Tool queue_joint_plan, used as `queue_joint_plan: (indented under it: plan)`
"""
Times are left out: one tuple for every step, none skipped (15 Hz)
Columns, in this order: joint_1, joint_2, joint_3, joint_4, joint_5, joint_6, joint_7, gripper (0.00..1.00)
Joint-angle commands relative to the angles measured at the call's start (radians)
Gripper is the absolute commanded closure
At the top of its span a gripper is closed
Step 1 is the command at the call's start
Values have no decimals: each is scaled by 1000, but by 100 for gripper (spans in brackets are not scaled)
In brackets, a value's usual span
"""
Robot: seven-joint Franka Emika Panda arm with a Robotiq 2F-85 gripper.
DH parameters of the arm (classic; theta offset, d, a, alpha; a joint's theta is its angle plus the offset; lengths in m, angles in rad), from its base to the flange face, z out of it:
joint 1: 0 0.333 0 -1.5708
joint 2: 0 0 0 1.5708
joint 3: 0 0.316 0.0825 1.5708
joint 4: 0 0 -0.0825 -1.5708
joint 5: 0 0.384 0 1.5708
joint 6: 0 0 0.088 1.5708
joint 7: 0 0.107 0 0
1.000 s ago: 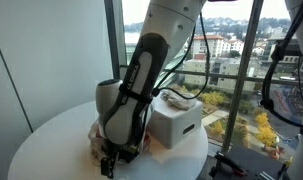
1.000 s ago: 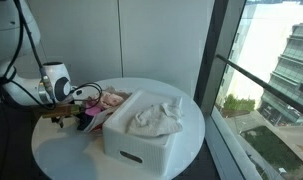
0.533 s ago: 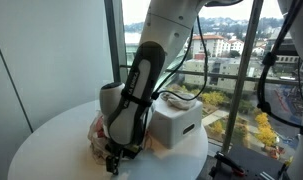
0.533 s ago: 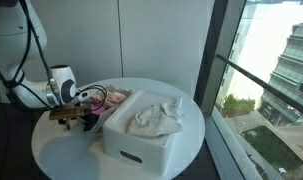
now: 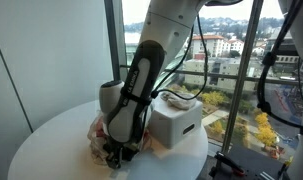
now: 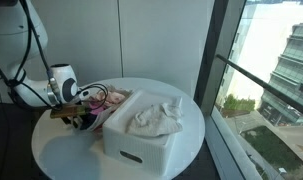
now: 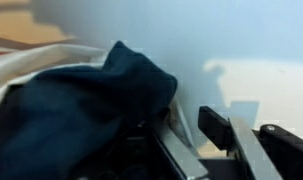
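Navy-blue crumpled cloth (image 7: 81,105) crowds the wrist view, bunched against 1 finger (image 7: 176,150) of the black Robotiq gripper (image 7: 199,128). The gripper sits low over the round white table (image 6: 56,150), at the fringe of a heap of pink and dark garments (image 6: 103,100). Its jaws stand partly apart, with a sliver of pale tabletop showing between them — whether any fold lies inside cannot be told. A white rectangular plastic box (image 6: 141,140) stands just beside the heap, with a rumpled white cloth (image 6: 156,118) lying on top of it.

Several things could go wrong from here:

- Most of the navy cloth appears to lie to 1 side of the jaws rather than between them. A pinch might catch only a thin edge that slips free, or nothing at all.
- The garments look tangled together, so a grip on 1 layer could drag the pink pieces along with it.
- The fingertips are very near the tabletop — pressing lower risks scraping it.
- The arm hangs close to the box, and a sideways swing could shove the box toward the table's rim.
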Motion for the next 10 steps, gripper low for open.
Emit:
queue_joint_plan:
  plan:
    - [3, 9, -6, 13, -10, -8, 23, 93]
    - [3, 6, -7, 12, -10, -8, 25, 95]
    - [4, 3, -8, 11, -11, -9, 28, 97]
    - [3, -5, -7, 8, -10, -10, 30, 97]
    - [0, -14, -3, 4, -5, -16, 31, 96]
    - [-3, -27, 2, -3, 2, -24, 33, 97]
    - [-11, -47, 11, -13, 13, -38, 33, 99]
    - [-15, -60, 15, -20, 18, -40, 35, 99]
    - [-26, -77, 26, -27, 33, -48, 36, 99]
    - [-29, -96, 27, -35, 41, -48, 41, 99]
